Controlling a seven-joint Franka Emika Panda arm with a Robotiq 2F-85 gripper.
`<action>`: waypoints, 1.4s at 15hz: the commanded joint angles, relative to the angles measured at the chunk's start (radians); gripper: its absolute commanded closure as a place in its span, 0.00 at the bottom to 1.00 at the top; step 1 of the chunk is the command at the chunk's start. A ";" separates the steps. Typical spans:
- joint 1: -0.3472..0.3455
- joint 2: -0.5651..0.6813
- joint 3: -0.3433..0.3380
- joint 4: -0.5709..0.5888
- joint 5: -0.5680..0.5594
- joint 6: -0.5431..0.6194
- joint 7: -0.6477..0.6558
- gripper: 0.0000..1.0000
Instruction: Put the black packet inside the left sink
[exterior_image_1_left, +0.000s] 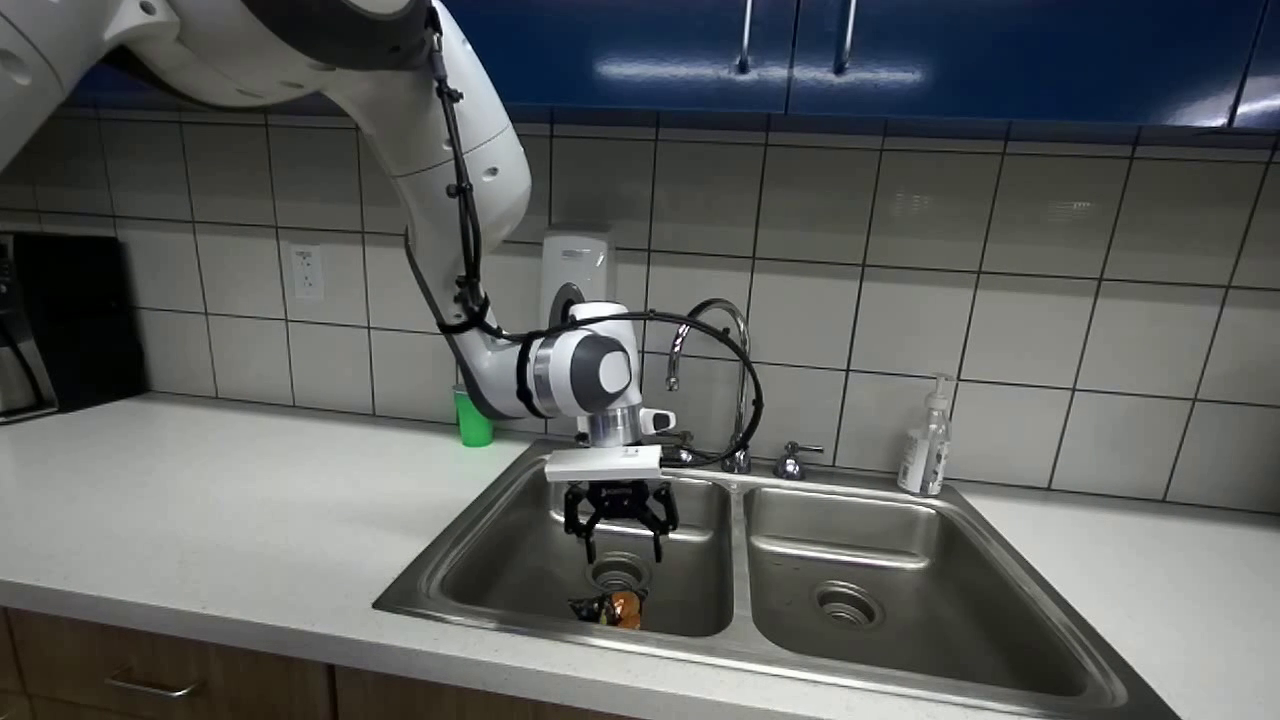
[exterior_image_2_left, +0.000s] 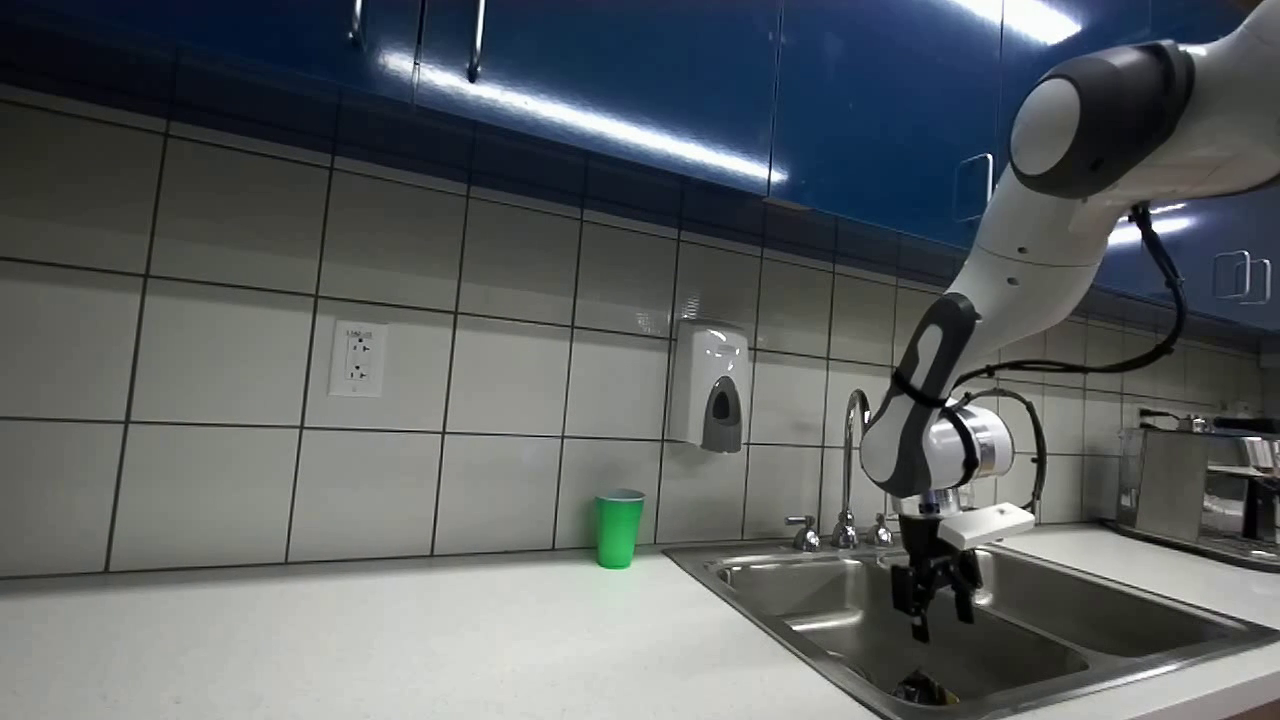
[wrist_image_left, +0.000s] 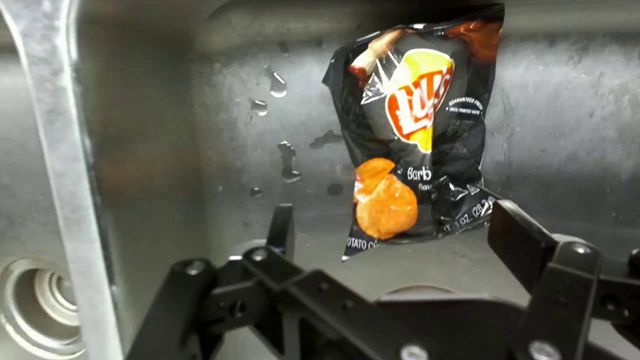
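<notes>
Hovers over the left basin (exterior_image_1_left: 690, 580) of a stainless-steel double sink (exterior_image_1_left: 742, 635), with black two-fingered robotic hand (exterior_image_1_left: 624, 560) spread wide. Hangs apart from the crinkled, glossy black foil packet (wrist_image_left: 415, 132) lying face up inside that basin, near its round metal drain (exterior_image_1_left: 618, 572).

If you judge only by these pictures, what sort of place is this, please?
Most likely a kitchen, whether at home or at work I cannot tell: a double metal sink is set into a white counter, and blue cabinets hang above.
</notes>
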 joint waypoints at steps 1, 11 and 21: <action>0.019 -0.107 -0.017 -0.051 -0.050 -0.014 0.057 0.00; 0.090 -0.306 0.016 -0.194 -0.062 0.004 0.126 0.00; 0.187 -0.544 0.087 -0.417 -0.048 -0.017 0.272 0.00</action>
